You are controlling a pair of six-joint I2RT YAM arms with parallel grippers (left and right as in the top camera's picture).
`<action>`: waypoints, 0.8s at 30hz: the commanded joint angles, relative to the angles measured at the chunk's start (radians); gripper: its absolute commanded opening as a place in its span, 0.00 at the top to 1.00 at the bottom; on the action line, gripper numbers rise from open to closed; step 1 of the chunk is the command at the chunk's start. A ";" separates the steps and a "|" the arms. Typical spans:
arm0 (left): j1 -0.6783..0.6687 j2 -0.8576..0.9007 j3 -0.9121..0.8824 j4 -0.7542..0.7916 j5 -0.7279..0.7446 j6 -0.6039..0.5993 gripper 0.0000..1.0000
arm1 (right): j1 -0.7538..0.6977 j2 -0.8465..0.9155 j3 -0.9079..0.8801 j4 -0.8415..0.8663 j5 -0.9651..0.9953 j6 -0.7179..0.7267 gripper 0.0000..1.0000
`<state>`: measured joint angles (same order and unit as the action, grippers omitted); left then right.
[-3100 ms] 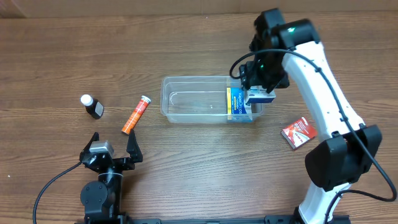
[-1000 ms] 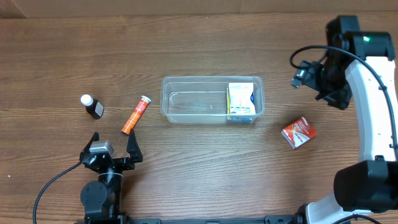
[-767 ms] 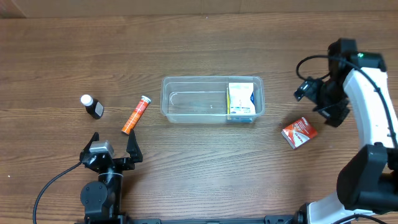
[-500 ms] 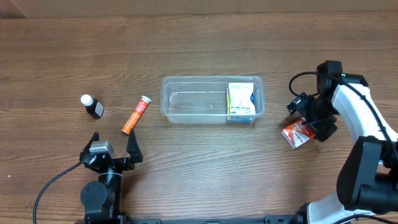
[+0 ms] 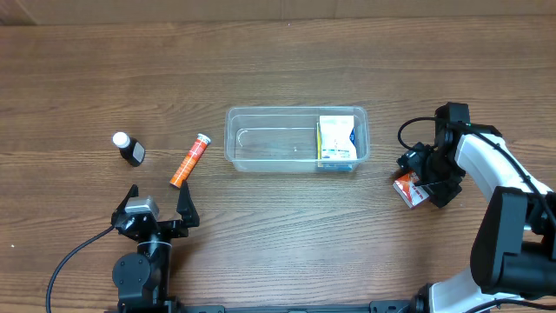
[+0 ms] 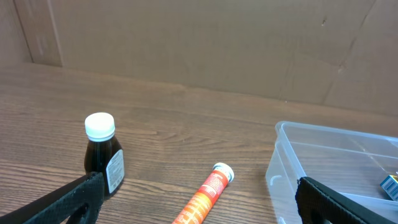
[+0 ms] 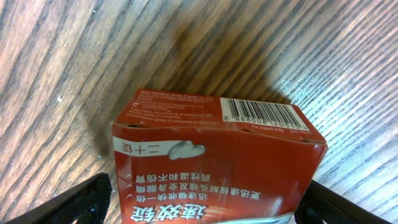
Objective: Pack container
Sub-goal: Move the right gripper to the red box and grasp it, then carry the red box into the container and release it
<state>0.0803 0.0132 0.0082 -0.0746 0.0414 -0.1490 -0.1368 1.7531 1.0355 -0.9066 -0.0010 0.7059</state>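
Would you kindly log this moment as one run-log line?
right jaws: open over red box | left jaws: open | container: two boxes inside | bottle, orange tube: outside

Clear plastic container [image 5: 269, 139], matt wood-grain table [image 5: 278, 61], glossy red carton [image 7: 211, 137]

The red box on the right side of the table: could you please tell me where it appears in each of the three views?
Overhead: the red box lies far right, right of the clear container, partly under the right gripper.
Left wrist: not in it.
Right wrist: it fills the lower centre, between the gripper's fingers.
Shared landmark: the wood-grain table, in all three.
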 commanded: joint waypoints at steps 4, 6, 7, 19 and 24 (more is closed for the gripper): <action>0.005 -0.008 -0.003 0.001 0.000 0.018 0.00 | -0.003 -0.021 -0.070 0.050 0.000 0.002 0.20; 0.005 -0.008 -0.003 0.001 0.000 0.019 0.00 | -0.003 -0.021 -0.070 0.061 -0.001 0.001 0.21; 0.005 -0.008 -0.003 0.000 0.000 0.019 0.00 | -0.003 -0.021 -0.070 0.068 0.000 -0.004 0.23; 0.005 -0.008 -0.003 0.001 0.000 0.018 0.00 | -0.002 -0.089 0.253 -0.094 -0.002 -0.220 0.27; 0.005 -0.008 -0.003 0.001 0.000 0.018 0.00 | 0.059 -0.143 0.512 -0.215 -0.100 -0.322 0.26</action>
<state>0.0803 0.0132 0.0082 -0.0746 0.0414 -0.1490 -0.1280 1.6669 1.4303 -1.0958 -0.0364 0.4500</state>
